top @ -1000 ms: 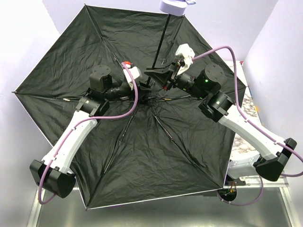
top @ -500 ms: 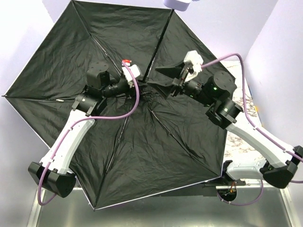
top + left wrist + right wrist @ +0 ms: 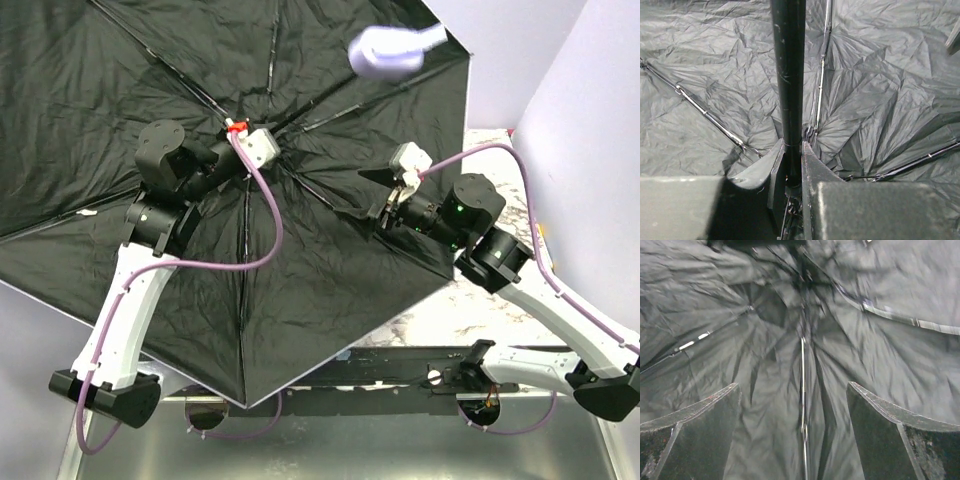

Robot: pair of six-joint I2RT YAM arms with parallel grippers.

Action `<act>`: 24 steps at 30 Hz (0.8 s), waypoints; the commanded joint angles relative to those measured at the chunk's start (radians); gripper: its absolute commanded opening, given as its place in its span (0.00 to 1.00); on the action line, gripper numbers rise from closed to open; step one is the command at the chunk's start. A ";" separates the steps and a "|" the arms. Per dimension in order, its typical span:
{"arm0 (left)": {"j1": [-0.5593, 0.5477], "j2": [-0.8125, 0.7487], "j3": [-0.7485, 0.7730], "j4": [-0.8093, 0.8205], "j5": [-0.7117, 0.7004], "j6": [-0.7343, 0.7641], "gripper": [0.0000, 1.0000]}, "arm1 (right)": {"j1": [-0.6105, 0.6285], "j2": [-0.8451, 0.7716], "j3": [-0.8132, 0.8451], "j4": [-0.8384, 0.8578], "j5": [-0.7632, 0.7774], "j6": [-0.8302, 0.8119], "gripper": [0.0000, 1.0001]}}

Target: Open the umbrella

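Left arm [image 3: 125, 300], right arm [image 3: 545, 290]: white links, black joints, black bases. Purple cable [image 3: 265, 250] along each. Green light [image 3: 452, 210] on right arm. Right gripper [image 3: 792, 385]: black wedge-shaped fingers [image 3: 700, 420].

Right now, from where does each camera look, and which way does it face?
Top external: above and behind the bases, looking down into the open umbrella; both arms, left gripper and right gripper show.
Left wrist: on the left wrist, looking along the shaft its fingers clamp.
Right wrist: facing the black underside between its open fingers.
Shared: both wrist views show the canopy's ribs.
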 commanded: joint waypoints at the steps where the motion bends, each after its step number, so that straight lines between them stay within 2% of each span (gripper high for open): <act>1: 0.005 -0.071 -0.025 0.158 -0.127 0.356 0.00 | -0.071 0.006 0.006 -0.072 0.066 0.067 0.87; 4: 0.016 -0.090 -0.048 0.191 -0.129 0.531 0.00 | -0.183 0.045 0.054 -0.120 0.023 0.301 0.88; 6: 0.029 -0.105 -0.066 0.192 -0.098 0.658 0.00 | -0.261 0.090 0.108 -0.192 -0.069 0.467 0.88; 8: 0.042 -0.126 -0.105 0.199 -0.064 0.814 0.00 | -0.301 0.117 0.143 -0.210 -0.223 0.555 0.88; 10: 0.055 -0.150 -0.161 0.225 -0.026 0.987 0.00 | -0.301 0.132 0.171 -0.198 -0.302 0.565 0.92; 12: 0.067 -0.157 -0.169 0.213 -0.007 1.073 0.00 | -0.302 0.158 0.209 -0.221 -0.294 0.553 0.97; 15: 0.071 -0.160 -0.171 0.200 -0.002 1.125 0.00 | -0.302 0.208 0.275 -0.336 -0.295 0.474 0.97; 20: 0.071 -0.186 -0.221 0.165 0.015 1.270 0.00 | -0.302 0.286 0.414 -0.593 -0.447 0.300 0.97; 24: 0.072 -0.205 -0.259 0.133 0.028 1.337 0.00 | -0.302 0.345 0.533 -0.742 -0.434 0.328 0.97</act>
